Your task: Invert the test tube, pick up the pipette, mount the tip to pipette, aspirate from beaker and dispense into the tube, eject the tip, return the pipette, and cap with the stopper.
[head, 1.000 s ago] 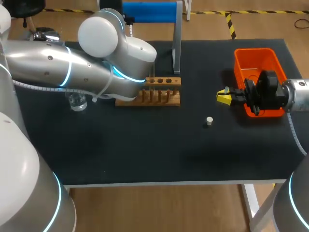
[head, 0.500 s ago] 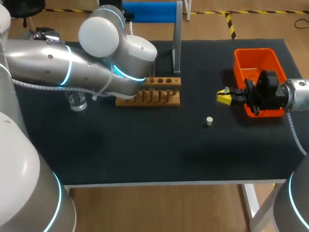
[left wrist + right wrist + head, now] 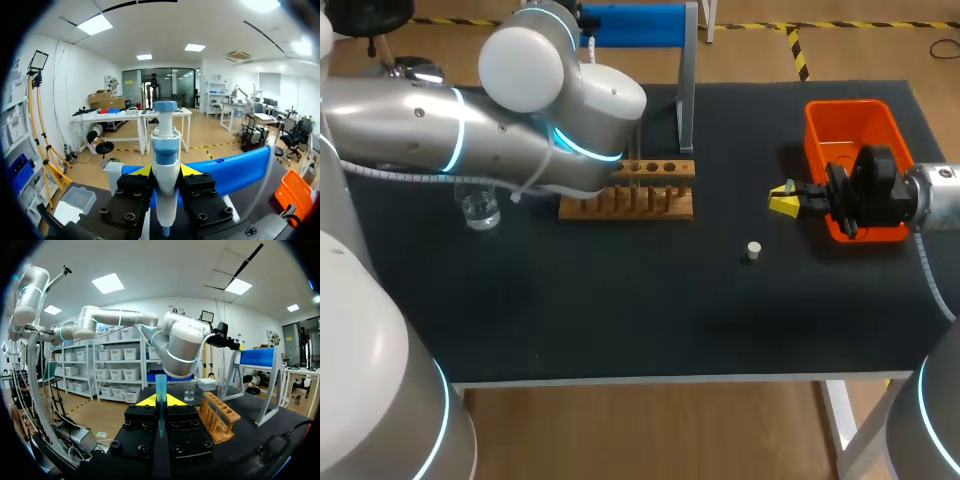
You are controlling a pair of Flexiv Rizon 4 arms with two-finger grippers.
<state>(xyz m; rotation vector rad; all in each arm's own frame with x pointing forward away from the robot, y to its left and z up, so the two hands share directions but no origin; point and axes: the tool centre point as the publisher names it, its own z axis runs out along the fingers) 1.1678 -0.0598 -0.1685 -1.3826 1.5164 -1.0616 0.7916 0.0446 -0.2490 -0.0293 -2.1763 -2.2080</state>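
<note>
our left arm [image 3: 470, 140] looms over the wooden rack [image 3: 655, 205], left gripper [image 3: 165, 171] clamping the pipette [image 3: 165, 145] upright. right gripper [image 3: 160, 402], nine o'clock of the orange bin [image 3: 812, 130], pinches the blue tip [image 3: 160, 385]. stopper [image 3: 753, 250] lies at its seven o'clock.

wood rack [image 3: 655, 203] mid black tbl [image 3: 620, 310] | orange bin [image 3: 847, 106] at right | blue-top stand [image 3: 632, 22] just behind rack
</note>
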